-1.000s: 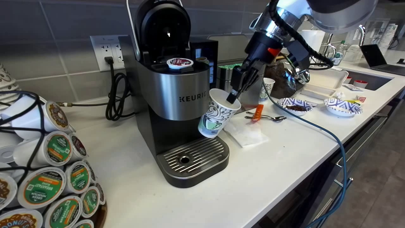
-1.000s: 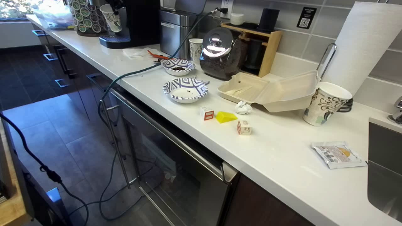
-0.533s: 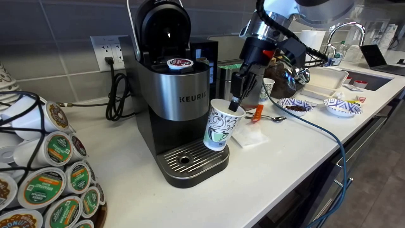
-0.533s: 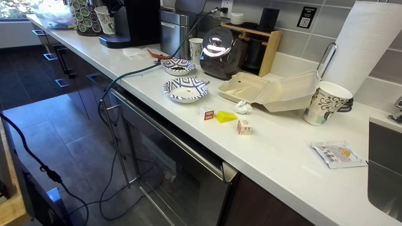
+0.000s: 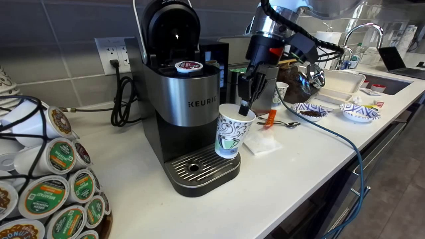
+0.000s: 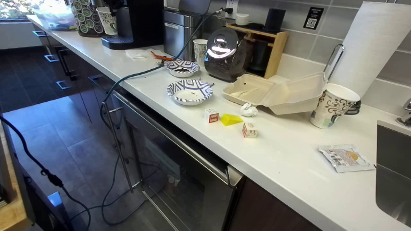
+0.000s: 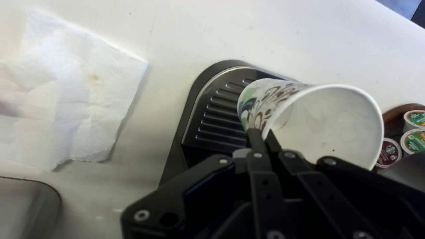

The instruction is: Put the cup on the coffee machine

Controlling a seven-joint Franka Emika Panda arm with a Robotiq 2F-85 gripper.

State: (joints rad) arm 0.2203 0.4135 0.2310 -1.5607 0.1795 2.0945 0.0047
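At the drip tray of the coffee machine, you have the cup by its rim: the claw is clamped on the paper wall, gripping from inside and out. The cup leans slightly, mouth up, and whether its base touches the tray you cannot tell from these views. Above, the machine's lid stands raised behind a pod. Beside the machine a napkin lies on the bench, and two blue-and-white bowls sit well apart from the cup in both exterior views.
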